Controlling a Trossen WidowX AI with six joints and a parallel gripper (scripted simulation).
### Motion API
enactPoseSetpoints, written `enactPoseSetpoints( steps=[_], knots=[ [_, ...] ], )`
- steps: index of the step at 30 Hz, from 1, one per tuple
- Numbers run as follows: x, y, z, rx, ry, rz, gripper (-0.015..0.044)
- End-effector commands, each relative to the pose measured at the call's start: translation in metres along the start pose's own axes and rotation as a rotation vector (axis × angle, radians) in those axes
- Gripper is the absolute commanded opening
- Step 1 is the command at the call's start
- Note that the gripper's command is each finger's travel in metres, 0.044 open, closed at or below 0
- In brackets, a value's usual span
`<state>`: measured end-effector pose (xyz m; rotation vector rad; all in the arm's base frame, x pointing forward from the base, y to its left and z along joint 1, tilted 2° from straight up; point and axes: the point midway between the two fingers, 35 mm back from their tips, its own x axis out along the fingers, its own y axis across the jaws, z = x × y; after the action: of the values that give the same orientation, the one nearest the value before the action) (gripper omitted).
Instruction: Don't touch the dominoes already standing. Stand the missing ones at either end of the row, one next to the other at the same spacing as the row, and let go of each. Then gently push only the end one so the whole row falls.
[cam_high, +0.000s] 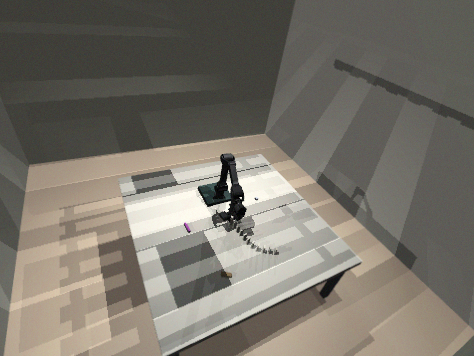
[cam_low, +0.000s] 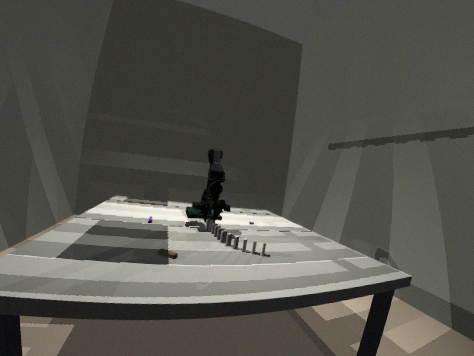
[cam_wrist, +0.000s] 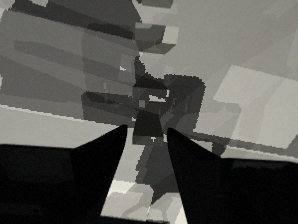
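Tool (cam_high: 231, 221) (cam_low: 212, 219) (cam_wrist: 147, 130) partly open, low at the near-centre of the top view. Between the fingertips, lower centre of the wrist view: a dark domino (cam_wrist: 148, 125), upright, with a narrow gap on either side, so not gripped. Row of dominoes (cam_high: 270, 252) (cam_low: 236, 242) (cam_wrist: 150, 36) standing on the worktop (cam_high: 300, 240) (cam_low: 125, 291), thin, grey, evenly spaced; curving toward lower right in the top view, running up the upper centre in the wrist view.
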<state>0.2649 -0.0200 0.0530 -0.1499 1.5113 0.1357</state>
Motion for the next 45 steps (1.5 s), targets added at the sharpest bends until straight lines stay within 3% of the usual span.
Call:
enactPoseSetpoints(
  steps=[1, 7, 11, 20, 26, 29, 42, 45],
  knots=[
    [0.001, 0.001, 0.0, 0.004, 0.0, 0.005, 0.0291],
    [0.001, 0.001, 0.0, 0.004, 0.0, 0.005, 0.044],
    [-0.008, 0.0, 0.003, 0.004, -0.001, 0.005, 0.044],
    [-0.128, -0.001, 0.001, 0.0, 0.0, 0.0, 0.044],
    [-0.131, -0.001, 0.0, 0.0, 0.0, 0.0, 0.044],
    [-0.125, -0.001, -0.003, 0.143, 0.0, 0.0, 0.0361],
    [-0.073, -0.001, -0.034, 1.432, 0.005, 0.001, 0.002],
    [-0.067, -0.001, -0.038, 1.575, 0.006, 0.001, 0.0]
  ],
)
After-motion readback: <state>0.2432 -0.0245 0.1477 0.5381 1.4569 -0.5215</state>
